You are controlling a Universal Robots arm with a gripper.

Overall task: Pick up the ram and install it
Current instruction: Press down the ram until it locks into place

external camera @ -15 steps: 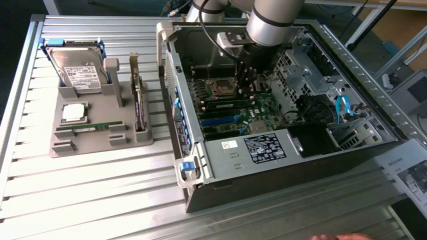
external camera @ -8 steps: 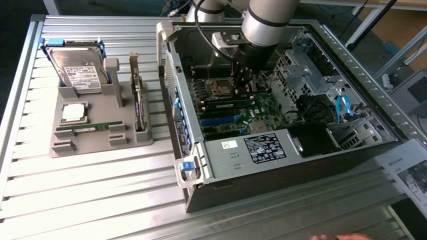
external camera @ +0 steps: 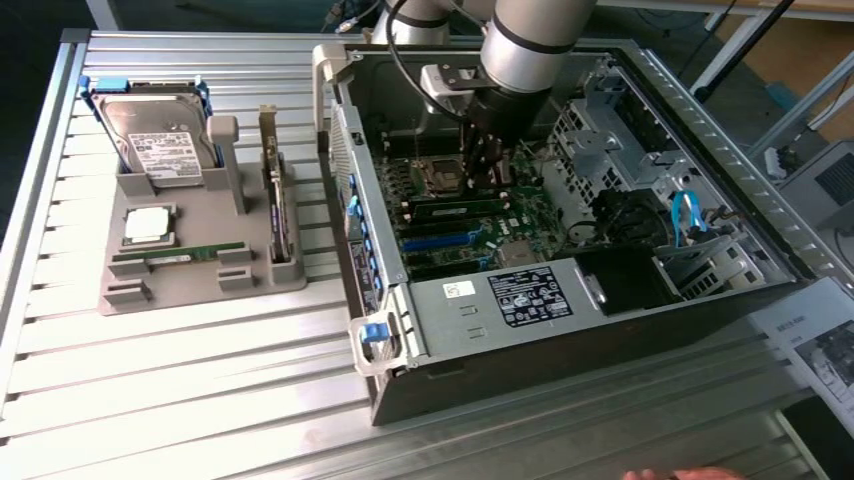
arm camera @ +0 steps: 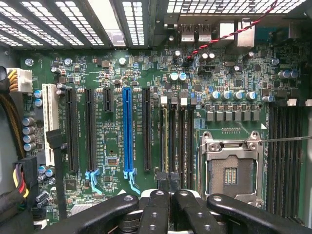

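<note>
Ram [external camera: 178,257] lies flat in the grey holder [external camera: 200,290] on the table, beside the open case [external camera: 587,330] and well apart from your gripper [arm camera: 170,184]. Your gripper hangs inside the case over the motherboard [arm camera: 112,73], its fingers pressed together and holding nothing, just above the memory slots [arm camera: 176,131] next to the empty processor socket [arm camera: 231,168]. A stick [external camera: 454,209] already sits in a slot. To seat ram well, you keep it square to the slot and press evenly.
</note>
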